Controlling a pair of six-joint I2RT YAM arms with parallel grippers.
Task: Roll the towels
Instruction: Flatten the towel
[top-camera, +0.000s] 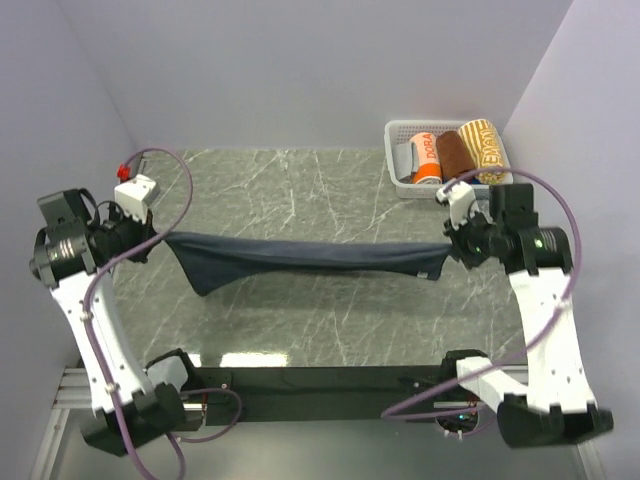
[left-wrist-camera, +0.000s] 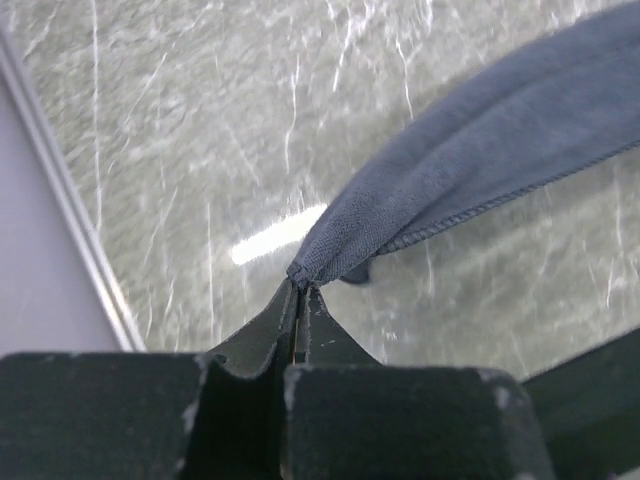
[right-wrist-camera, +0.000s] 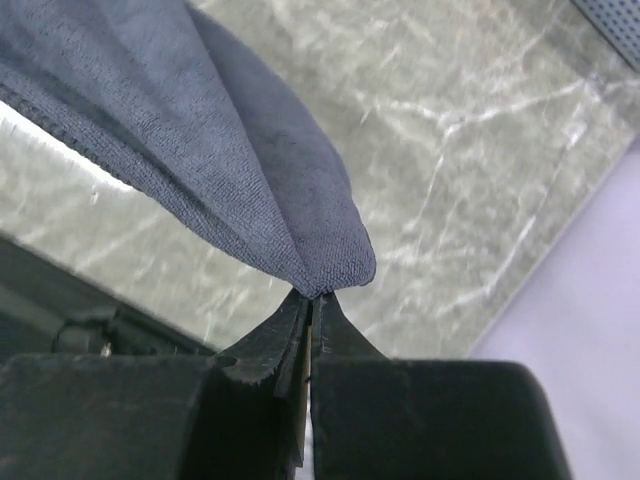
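The dark navy-blue towel (top-camera: 310, 257) hangs stretched in the air between my two grippers, above the marble table, sagging in folds at its left part. My left gripper (top-camera: 160, 238) is shut on the towel's left end; in the left wrist view the jaws (left-wrist-camera: 297, 287) pinch a bunched corner of the towel (left-wrist-camera: 480, 140). My right gripper (top-camera: 452, 243) is shut on the right end; in the right wrist view the jaws (right-wrist-camera: 315, 297) pinch the towel (right-wrist-camera: 200, 150) at a gathered tip. A small white tag shows on the lower edge near my right gripper.
A white lattice basket (top-camera: 396, 160) stands at the back right with rolled towels in it: orange-white, brown and tan. The grey marble table (top-camera: 300, 190) has purple walls on its left, back and right. A black base bar runs along the near edge.
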